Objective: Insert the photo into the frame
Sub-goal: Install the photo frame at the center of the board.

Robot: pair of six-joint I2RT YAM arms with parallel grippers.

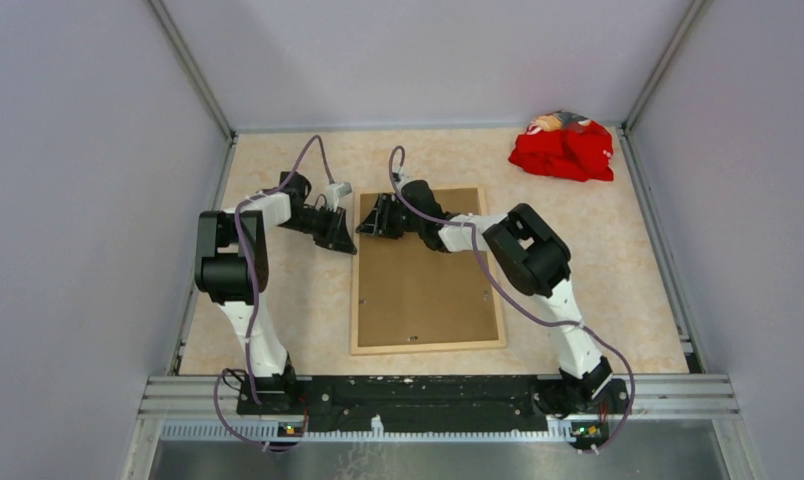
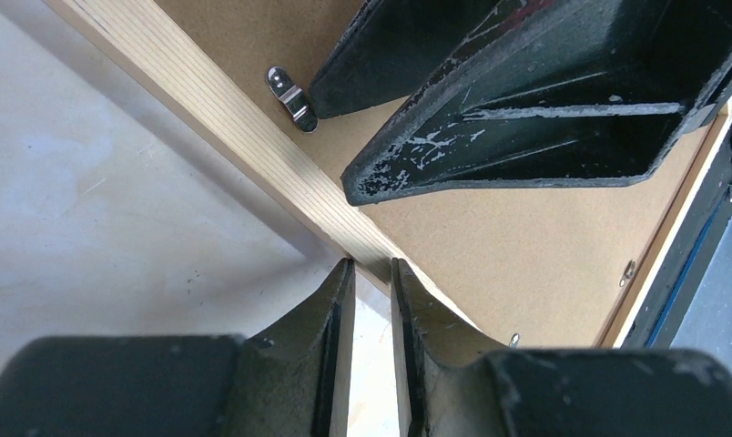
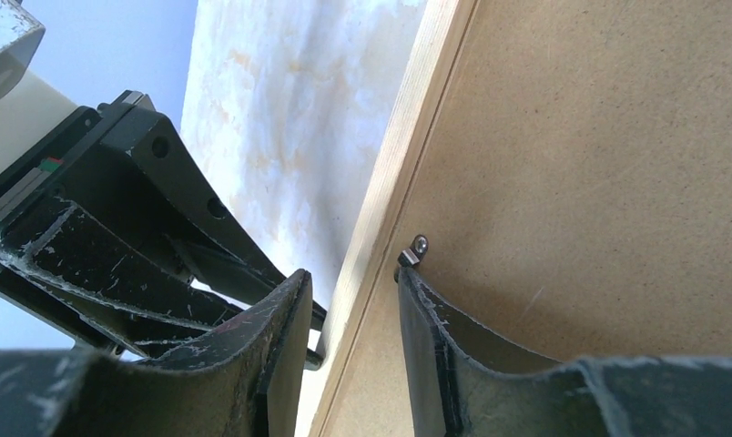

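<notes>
between right gripper [image 3: 351, 273] jaws lies, seemingly, frame [image 3: 403, 137] edge.

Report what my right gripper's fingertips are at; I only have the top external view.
Observer: The right gripper has one fingertip at a small metal clip on the backing board.
Operator: Now the left.
Observer: The left gripper points at the wooden rail of the frame from outside, jaws a narrow slit apart.
Operator: Check for the photo.
Observer: Neither wrist view shows it, only the board's brown back.
</notes>
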